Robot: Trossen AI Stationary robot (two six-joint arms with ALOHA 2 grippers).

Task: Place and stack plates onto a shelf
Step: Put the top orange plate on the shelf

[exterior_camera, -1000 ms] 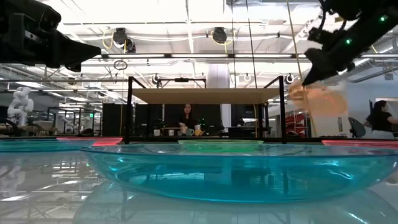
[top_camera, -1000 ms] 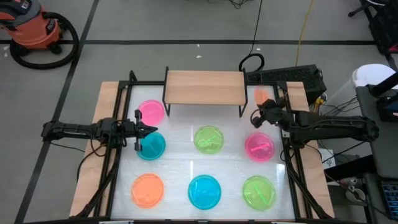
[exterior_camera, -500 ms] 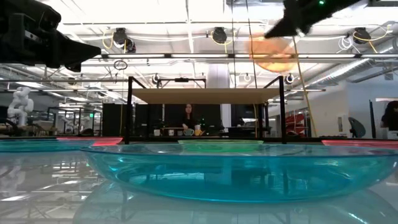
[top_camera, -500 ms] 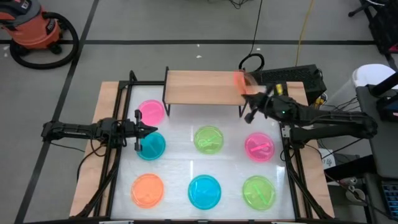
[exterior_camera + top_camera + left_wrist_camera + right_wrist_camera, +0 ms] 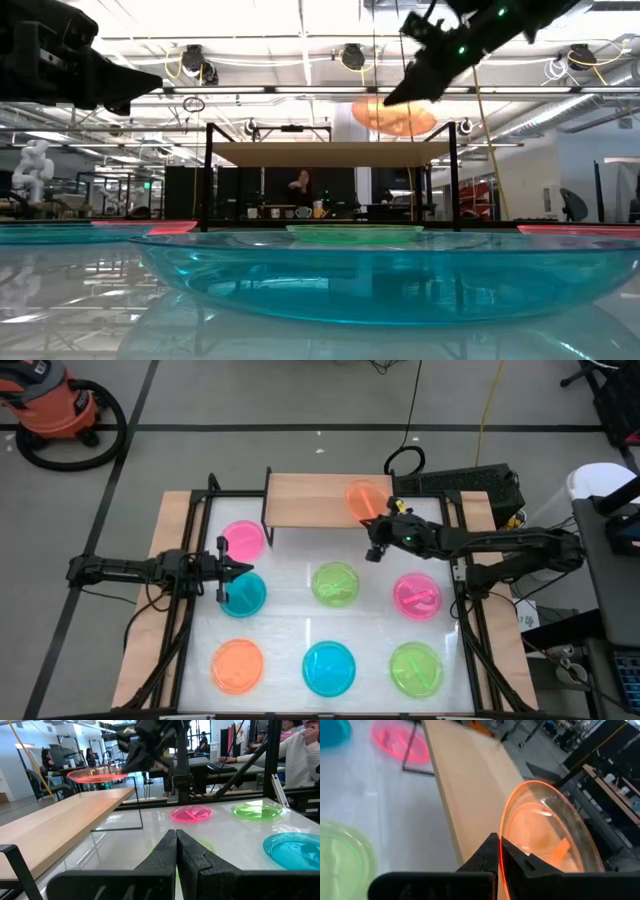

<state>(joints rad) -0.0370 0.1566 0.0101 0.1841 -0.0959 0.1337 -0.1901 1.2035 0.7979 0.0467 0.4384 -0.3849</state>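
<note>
My right gripper [image 5: 377, 526] is shut on an orange plate [image 5: 364, 497] and carries it above the right end of the light-wood shelf [image 5: 312, 500]. In the low view the orange plate [image 5: 395, 118] hangs a little above the shelf board [image 5: 300, 153]. My left gripper [image 5: 236, 570] is shut and touches nothing; it hovers between a pink plate [image 5: 242, 540] and a blue plate [image 5: 243, 596]. Flat on the white table lie two green plates [image 5: 335, 583], two pink plates [image 5: 417, 596], an orange plate [image 5: 238, 665] and two blue plates. My right gripper pinches the orange plate's rim [image 5: 506, 851] between its two fingers, on the edge nearest the table's near side. The fingers come from the table's right and near side, slanting slightly down. The plate is lifted clear, close to level, and touches nothing else.
The shelf stands on thin black legs [image 5: 267, 525] at the table's far edge. Black frame rails [image 5: 190, 610] and wooden side planks [image 5: 152, 600] run along both sides. A black box and cables [image 5: 470, 485] lie beyond the far right corner. People show in the room behind.
My right gripper has carried the orange plate from beside the shelf's right end up and toward the table's left. It has then come down a little, so the plate now hangs over the shelf's right end. My left arm has kept still.
</note>
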